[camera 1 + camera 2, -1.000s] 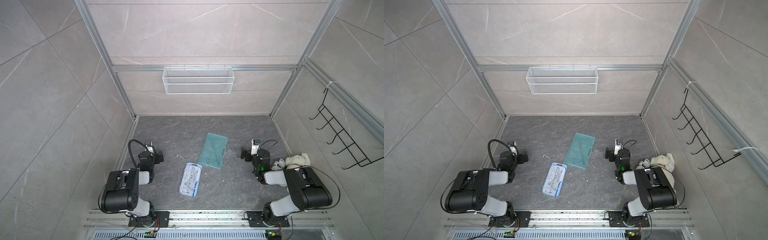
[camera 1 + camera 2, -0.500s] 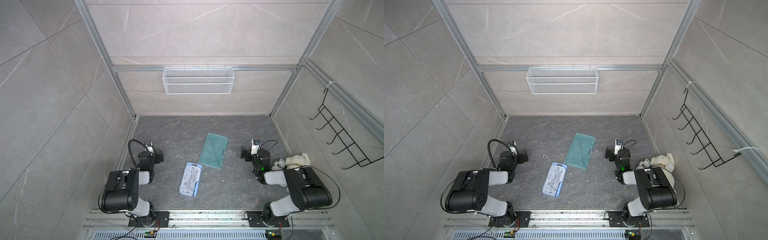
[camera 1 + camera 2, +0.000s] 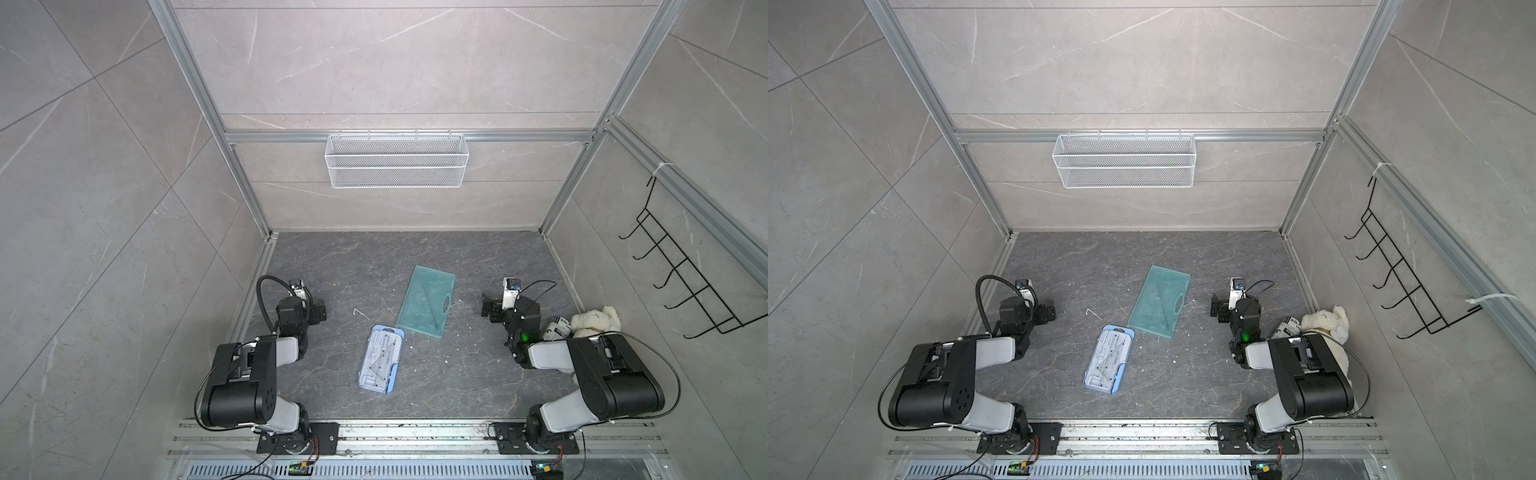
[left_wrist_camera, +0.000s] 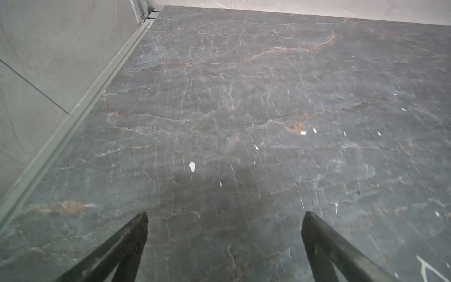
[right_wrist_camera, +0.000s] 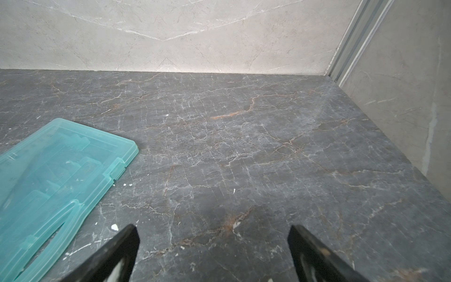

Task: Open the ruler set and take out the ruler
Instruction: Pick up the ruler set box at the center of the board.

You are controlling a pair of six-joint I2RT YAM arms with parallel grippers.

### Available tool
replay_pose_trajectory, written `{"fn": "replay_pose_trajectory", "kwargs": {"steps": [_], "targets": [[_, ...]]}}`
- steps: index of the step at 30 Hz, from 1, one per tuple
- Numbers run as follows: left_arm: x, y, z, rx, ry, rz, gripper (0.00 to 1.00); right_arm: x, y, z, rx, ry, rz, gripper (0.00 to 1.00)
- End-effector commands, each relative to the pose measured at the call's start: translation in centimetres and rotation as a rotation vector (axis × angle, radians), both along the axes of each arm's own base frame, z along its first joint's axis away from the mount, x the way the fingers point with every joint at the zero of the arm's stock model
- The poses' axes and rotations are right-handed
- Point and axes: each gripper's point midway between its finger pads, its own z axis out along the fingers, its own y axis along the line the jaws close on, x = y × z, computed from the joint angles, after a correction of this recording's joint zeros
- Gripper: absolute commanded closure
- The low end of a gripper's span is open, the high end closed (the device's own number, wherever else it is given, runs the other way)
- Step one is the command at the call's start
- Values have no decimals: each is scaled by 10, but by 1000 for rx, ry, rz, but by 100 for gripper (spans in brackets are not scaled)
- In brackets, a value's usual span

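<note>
Looking down from above the near edge, the view showed a metal rail [image 3: 415,432] carrying the bases of two black-and-white arms. Just beyond the rail, on the dark grey marbled tabletop [image 3: 457,374], lay the ruler set [image 3: 381,360]. It was a flat clear case with a blue rim, lid shut, roughly midway between the arms. Rulers and a set square showed faintly through the lid, and neither arm touched the case.

A little farther back, the left pincer [image 4: 224,217] sat low over bare tabletop near the left wall, its fingers spread wide with nothing between them. The right pincer [image 5: 212,229] was likewise spread wide and held nothing.

Between the two pincers, past the ruler set and apart from it, a translucent teal case [image 3: 426,304] lay flat and closed, with a handle cut-out along one edge.

Against the right wall, a white plush toy [image 3: 594,322] sat just beside a small can [image 3: 557,328]. White flecks dotted the tabletop.

On the back wall hung a white wire basket [image 3: 397,160]. A black hook rack [image 3: 681,282] hung on the right wall.
</note>
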Motion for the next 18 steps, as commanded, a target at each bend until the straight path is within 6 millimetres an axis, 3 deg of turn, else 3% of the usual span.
{"fn": "replay_pose_trajectory", "kwargs": {"steps": [1, 3, 5, 7, 9, 11, 14, 18], "targets": [[14, 1, 75, -107, 5, 80, 0, 7, 11, 32, -12, -11, 56, 1], [19, -9, 118, -355, -27, 157, 0, 7, 17, 64, 36, 14, 75, 1], [11, -12, 127, -597, 30, 325, 0, 10, 13, 94, 233, 20, -21, 1], [31, -44, 143, -739, 1, 161, 0, 9, 2, 96, 463, 133, -209, 0], [45, -85, 154, -836, 35, 10, 2, 10, 22, 97, 494, 260, -107, 0], [44, -131, 160, -737, 114, -94, 5, 5, 27, 95, 513, 306, -92, 1], [23, -207, 160, -391, 211, -230, 4, -11, 18, 93, 494, 339, -152, 4], [-14, -283, 126, -150, 388, -322, 4, -31, 9, 81, 474, 431, -228, 8]]}}
